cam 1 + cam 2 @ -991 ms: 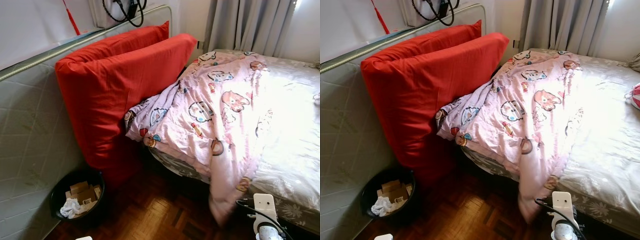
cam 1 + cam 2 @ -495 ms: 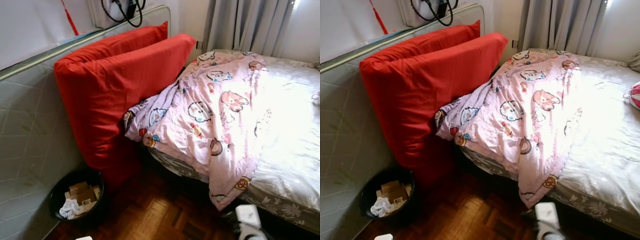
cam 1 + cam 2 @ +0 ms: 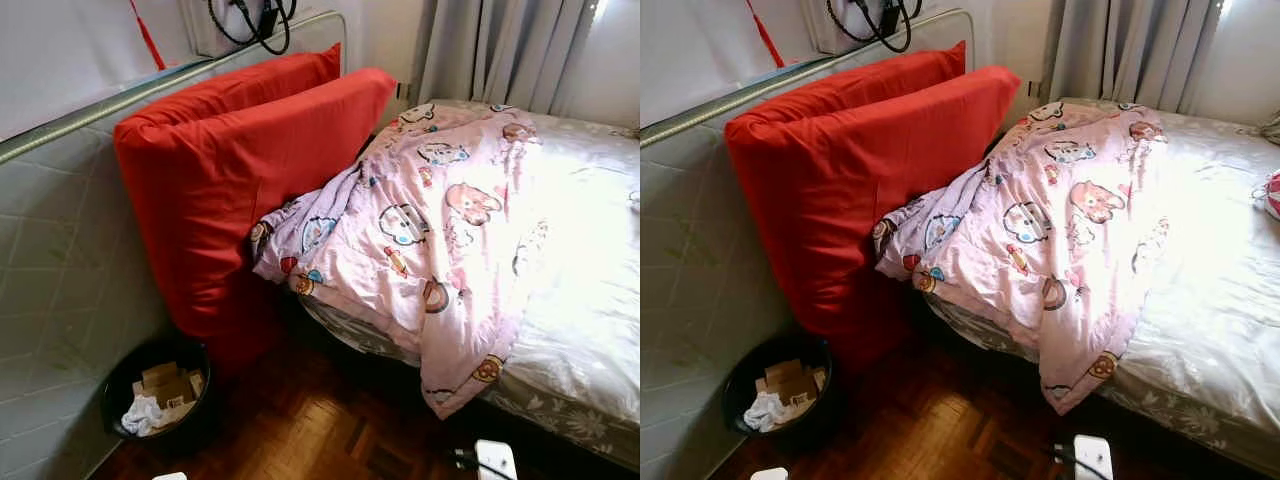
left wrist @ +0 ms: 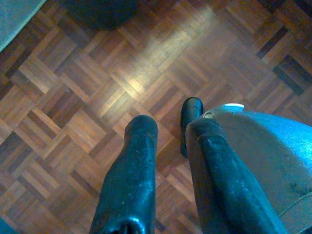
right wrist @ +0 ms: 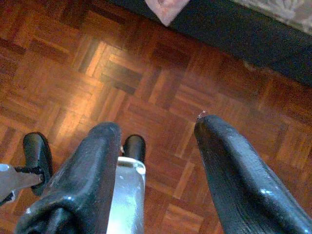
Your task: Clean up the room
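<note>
Right pincer (image 5: 156, 165) hangs over bare parquet (image 5: 146, 87), its two black fingers (image 5: 234, 165) spread apart and grasping nothing; a pink quilt corner (image 5: 165, 7) dips in at the top of that wrist view beside the dark bed base.

Left pincer (image 4: 165, 161) likewise points at parquet, fingers (image 4: 131, 170) a little apart, empty; a dark round shape at the top edge is cut off, too little to name.

From the head views, the pink cartoon quilt (image 3: 440, 220) lies rumpled on the bed (image 3: 590, 250), centre frame, one corner drooping off the near edge toward the floor. Red cushions (image 3: 230, 180) lean on an upright mattress (image 3: 60, 270) at left. At lower left a black bin (image 3: 150, 400) holds cardboard and crumpled paper; any print on the cardboard is too small to read. A white part of the right arm (image 3: 493, 460) is cut by the bottom edge. Open floor runs between bin and bed.
</note>
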Controlling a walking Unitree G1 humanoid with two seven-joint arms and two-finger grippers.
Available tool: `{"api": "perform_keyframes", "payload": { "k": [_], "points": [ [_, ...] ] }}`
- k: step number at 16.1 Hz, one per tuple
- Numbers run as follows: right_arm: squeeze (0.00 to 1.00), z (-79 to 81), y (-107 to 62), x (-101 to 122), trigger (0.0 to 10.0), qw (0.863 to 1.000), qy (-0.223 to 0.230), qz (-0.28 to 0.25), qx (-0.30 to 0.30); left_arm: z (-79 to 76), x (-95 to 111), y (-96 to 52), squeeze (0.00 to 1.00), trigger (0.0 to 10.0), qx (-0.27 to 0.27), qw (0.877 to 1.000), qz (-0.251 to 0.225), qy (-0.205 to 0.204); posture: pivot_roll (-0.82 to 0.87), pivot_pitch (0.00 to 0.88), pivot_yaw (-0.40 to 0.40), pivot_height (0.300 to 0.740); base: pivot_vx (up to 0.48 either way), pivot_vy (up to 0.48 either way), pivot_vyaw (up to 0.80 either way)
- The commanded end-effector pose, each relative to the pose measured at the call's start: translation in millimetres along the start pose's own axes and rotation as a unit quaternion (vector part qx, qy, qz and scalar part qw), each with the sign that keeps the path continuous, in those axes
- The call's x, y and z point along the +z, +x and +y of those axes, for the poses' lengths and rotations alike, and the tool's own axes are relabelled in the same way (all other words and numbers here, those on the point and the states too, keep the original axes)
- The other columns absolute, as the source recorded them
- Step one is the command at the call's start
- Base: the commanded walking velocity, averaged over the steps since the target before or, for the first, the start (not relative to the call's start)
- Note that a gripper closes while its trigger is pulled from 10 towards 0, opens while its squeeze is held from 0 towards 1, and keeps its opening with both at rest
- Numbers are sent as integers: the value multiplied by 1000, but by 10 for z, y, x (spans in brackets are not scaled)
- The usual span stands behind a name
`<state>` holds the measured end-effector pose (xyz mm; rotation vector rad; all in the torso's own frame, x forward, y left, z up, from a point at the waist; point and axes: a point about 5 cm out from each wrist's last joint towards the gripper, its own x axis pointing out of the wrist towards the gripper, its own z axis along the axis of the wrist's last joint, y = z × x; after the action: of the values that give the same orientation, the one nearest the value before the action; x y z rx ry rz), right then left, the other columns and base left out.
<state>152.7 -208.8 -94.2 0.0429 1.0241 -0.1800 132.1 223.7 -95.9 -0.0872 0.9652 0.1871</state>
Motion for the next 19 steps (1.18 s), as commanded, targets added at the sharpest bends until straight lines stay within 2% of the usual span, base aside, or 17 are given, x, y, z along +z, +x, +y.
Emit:
{"api": "perform_keyframes", "payload": {
  "k": [1, 4, 5, 11, 14, 19],
  "points": [
    [0, 20, 0, 0, 10000, 1000, 6, -5, 0, 57, -14, -8, 0, 10000, 6, 1000, 8, 4, 71, 0, 53, 740, 0, 0, 788],
    [0, 18, -3, -7, 10000, 1000, 9, -6, 0, 62, -18, -9, 0, 10000, 6, 1000, 9, 7, 69, 0, 58, 740, 0, 0, 794],
    [0, 32, 0, 10, 10000, 1000, -5, -9, 5, 62, -21, -10, 0, 10000, 5, 1000, 9, 7, 69, 0, 58, 740, 0, 0, 800],
    [0, 70, 12, 76, 10000, 1000, -16, -16, 12, 47, -15, -6, 0, 10000, 6, 1000, 9, 4, 64, 0, 52, 740, 0, 0, 800],
    [0, 23, 14, 101, 10000, 1000, -20, -16, 6, -5, 10, 9, 0, 10000, 3, 1000, 6, -1, 46, 0, 29, 740, 0, 0, 800],
    [0, -156, 21, 256, 10000, 999, -42, -27, -8, -184, 50, 39, 0, 10000, -10, 1000, 0, -20, 44, 0, -37, 740, 0, 0, 800]
  ]
}}
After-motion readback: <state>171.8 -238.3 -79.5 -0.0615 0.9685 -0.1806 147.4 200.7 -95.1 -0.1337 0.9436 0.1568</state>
